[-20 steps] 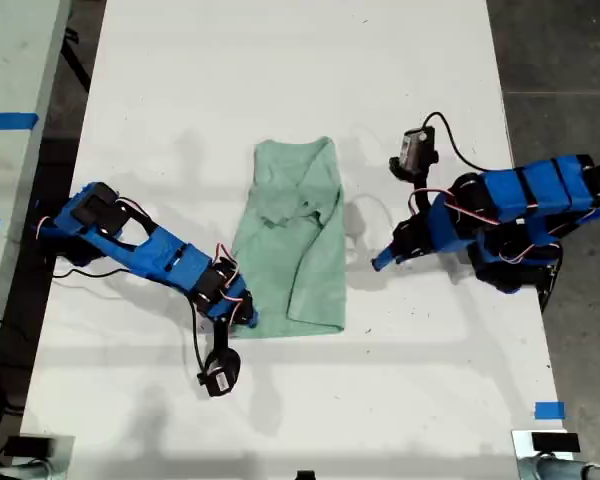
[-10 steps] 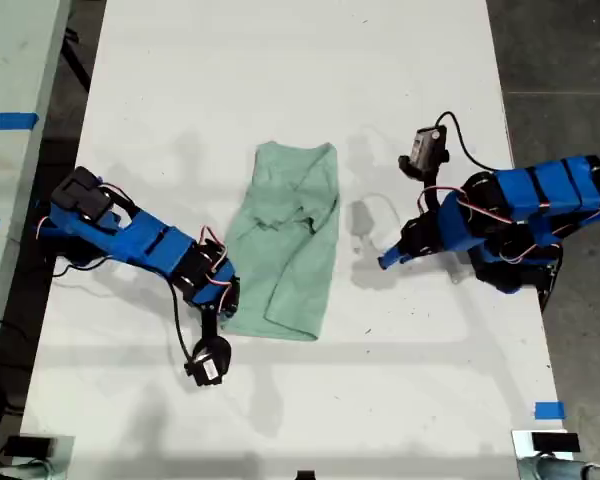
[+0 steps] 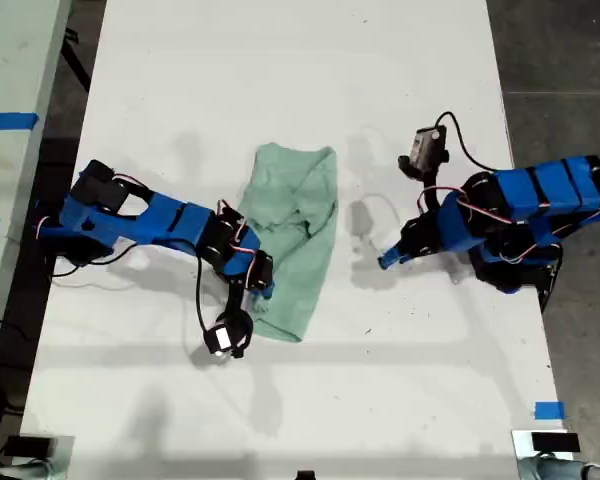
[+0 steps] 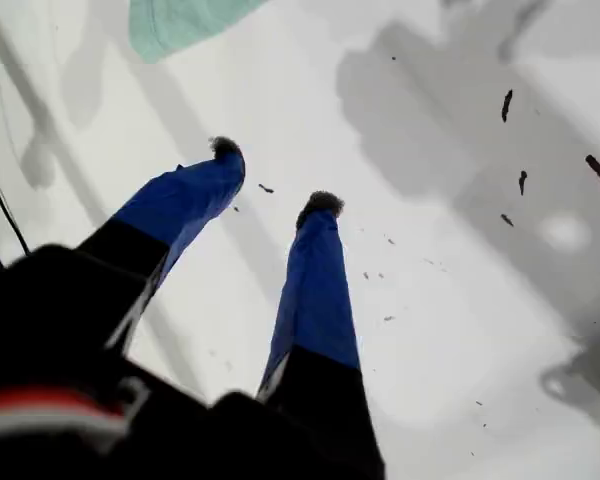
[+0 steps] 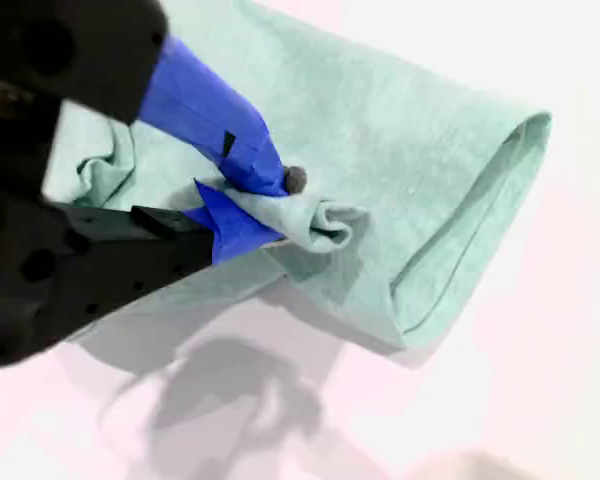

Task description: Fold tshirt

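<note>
While pinched, tshirt (image 5: 400, 150) seemingly folded.

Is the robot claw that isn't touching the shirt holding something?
No, my first gripper is open over the bare white table, with nothing between its blue fingers; the tshirt lies apart from it.

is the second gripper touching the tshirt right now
Touching. The second wrist view shows my second gripper shut on a bunched fold of the tshirt, cloth pinched between its blue fingertips.
</note>
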Controlling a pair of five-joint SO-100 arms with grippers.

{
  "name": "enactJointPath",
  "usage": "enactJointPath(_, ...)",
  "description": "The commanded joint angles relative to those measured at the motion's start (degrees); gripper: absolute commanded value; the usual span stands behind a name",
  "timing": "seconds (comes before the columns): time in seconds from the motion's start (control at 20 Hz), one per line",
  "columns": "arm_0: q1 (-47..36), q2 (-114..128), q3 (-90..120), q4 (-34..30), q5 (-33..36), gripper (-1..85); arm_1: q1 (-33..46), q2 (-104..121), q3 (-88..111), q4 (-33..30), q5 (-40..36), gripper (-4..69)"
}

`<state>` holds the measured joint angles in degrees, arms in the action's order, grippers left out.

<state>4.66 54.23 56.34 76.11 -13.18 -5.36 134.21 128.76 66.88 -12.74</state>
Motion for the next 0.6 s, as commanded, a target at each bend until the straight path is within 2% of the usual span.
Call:
enactJointPath(0.0,-0.97,0.00,-3.34,-5.71,2.90,8.1,-1.14,0.35,-1.58,-0.88,-0.44,15.4)
enactJointPath(0.05,-0.79,-0.97,-3.60,-7.29,4.39,22.0,-1.14,0.35,-1.67,-0.97,-0.44,15.4)
enactJointPath(0.1,-0.62,-1.41,-3.60,-9.32,6.33,28.6,-1.14,0.35,-1.58,-0.97,-0.44,15.3)
enactJointPath(0.3,0.62,-1.41,-3.69,-13.80,13.62,31.1,-1.41,0.00,-1.49,-1.76,-0.26,15.3)
enactJointPath(0.4,1.76,1.05,-3.60,-9.93,12.83,32.3,-1.41,-0.09,-1.67,-1.93,-0.26,15.5)
enactJointPath(0.55,4.04,10.37,-2.29,0.00,7.56,33.8,-1.67,-1.49,-2.72,-2.37,-0.35,19.1)
